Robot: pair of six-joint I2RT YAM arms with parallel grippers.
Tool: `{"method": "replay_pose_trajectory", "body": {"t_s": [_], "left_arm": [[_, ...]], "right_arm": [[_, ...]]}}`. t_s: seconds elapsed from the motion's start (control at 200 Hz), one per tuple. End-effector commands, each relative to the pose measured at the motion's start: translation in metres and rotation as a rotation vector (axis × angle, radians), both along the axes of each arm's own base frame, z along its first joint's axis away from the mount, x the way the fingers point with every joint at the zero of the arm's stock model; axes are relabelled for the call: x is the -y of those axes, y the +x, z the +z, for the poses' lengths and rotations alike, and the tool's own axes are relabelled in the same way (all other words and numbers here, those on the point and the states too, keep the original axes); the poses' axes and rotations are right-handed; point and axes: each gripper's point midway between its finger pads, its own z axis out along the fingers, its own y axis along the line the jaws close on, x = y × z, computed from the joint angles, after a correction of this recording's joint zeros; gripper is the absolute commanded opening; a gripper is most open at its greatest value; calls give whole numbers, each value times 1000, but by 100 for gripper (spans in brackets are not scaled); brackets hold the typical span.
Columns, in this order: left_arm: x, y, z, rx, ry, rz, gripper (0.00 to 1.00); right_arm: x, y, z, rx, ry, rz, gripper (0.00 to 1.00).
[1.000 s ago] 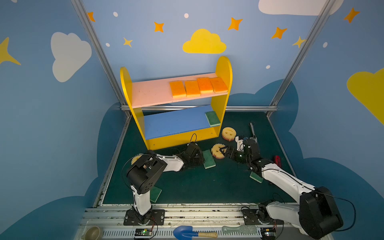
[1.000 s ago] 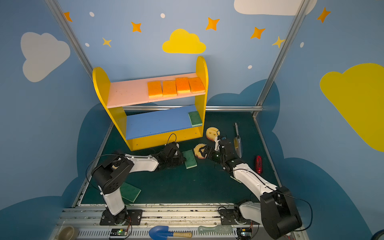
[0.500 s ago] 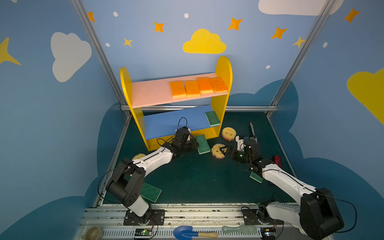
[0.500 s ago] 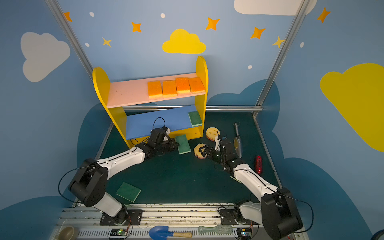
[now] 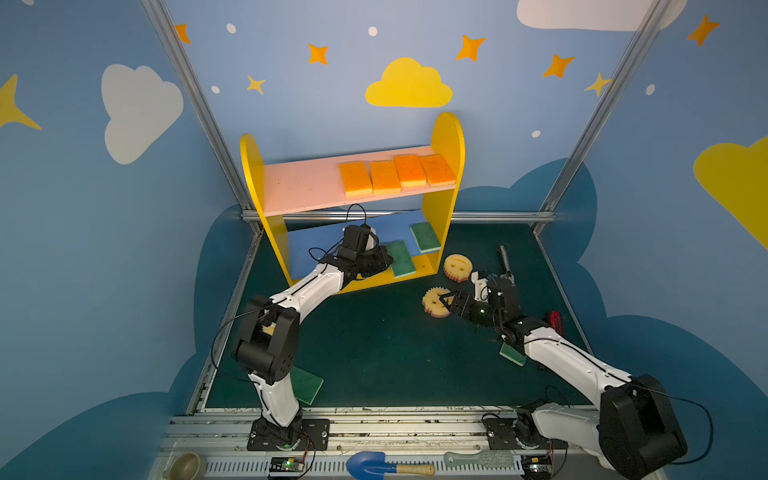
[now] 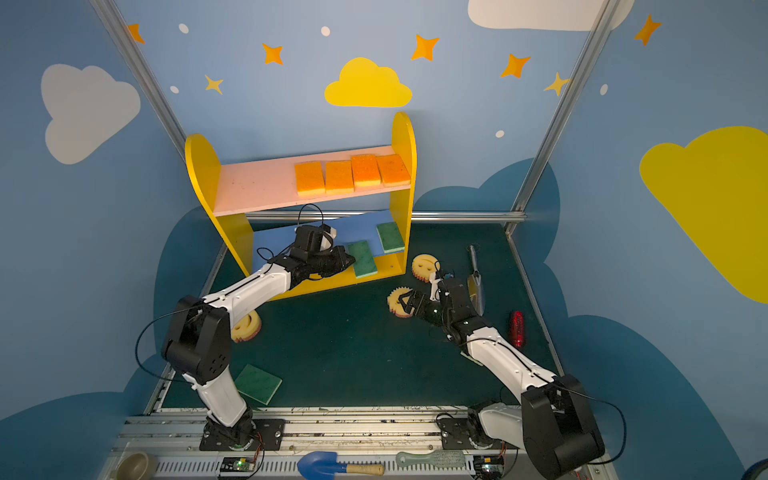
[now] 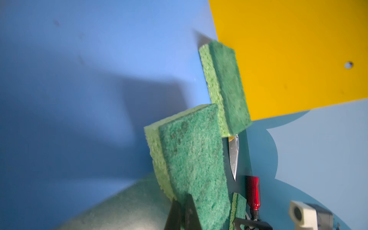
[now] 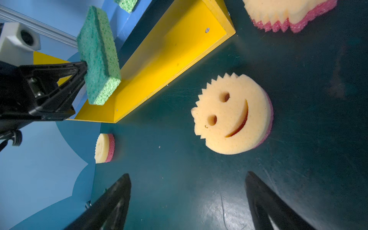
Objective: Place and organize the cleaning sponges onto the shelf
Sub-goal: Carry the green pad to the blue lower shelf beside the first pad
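The shelf (image 5: 448, 137) holds several orange sponges (image 5: 395, 176) on its pink board and one green sponge (image 5: 424, 237) at the right of its blue board (image 7: 79, 79). My left gripper (image 5: 384, 262) is shut on another green sponge (image 5: 401, 258) (image 7: 191, 159) at the blue board's front edge, beside the shelved green sponge (image 7: 227, 85). My right gripper (image 5: 446, 301) (image 8: 188, 175) is open low over the mat, with a smiley sponge (image 5: 432, 301) (image 8: 231, 115) just ahead of its fingers and untouched.
A second smiley sponge (image 5: 457, 266) lies by the shelf's right foot and a third smiley sponge (image 6: 247, 326) under the left arm. Green sponges lie near the left base (image 5: 307, 384) and under the right arm (image 5: 513, 353). A trowel (image 5: 505, 262) and a red object (image 5: 555, 322) lie at right.
The left arm has carried the green sponge up from the mat to the front of the blue board. The right gripper has stayed open by the smiley sponge.
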Motion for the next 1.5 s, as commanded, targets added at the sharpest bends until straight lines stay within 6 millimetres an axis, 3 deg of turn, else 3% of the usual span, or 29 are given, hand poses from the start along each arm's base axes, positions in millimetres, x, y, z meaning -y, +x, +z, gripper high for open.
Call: {"method": "replay_pose_trajectory", "body": {"t_s": [0.0,0.415,0.606,1.101,1.216,1.496], "left_arm": [[3,11,8,5,1,-33,3],[1,58,10,-35,-10,-28,3],[8,66,-1,-84,-13,-41,3],[20,79,-5,-120,-44,-33,4],[27,82,-4,-122,-50,-44,12],[26,74,10,-60,-26,-69,47]], "right_arm": [[3,0,-4,0,-10,-8,88],[6,1,0,12,-8,-16,88],[6,1,-3,6,-13,-18,88],[5,0,-4,3,-1,-19,88],[6,-1,0,12,1,-19,88],[7,-1,1,16,1,-20,88]]}}
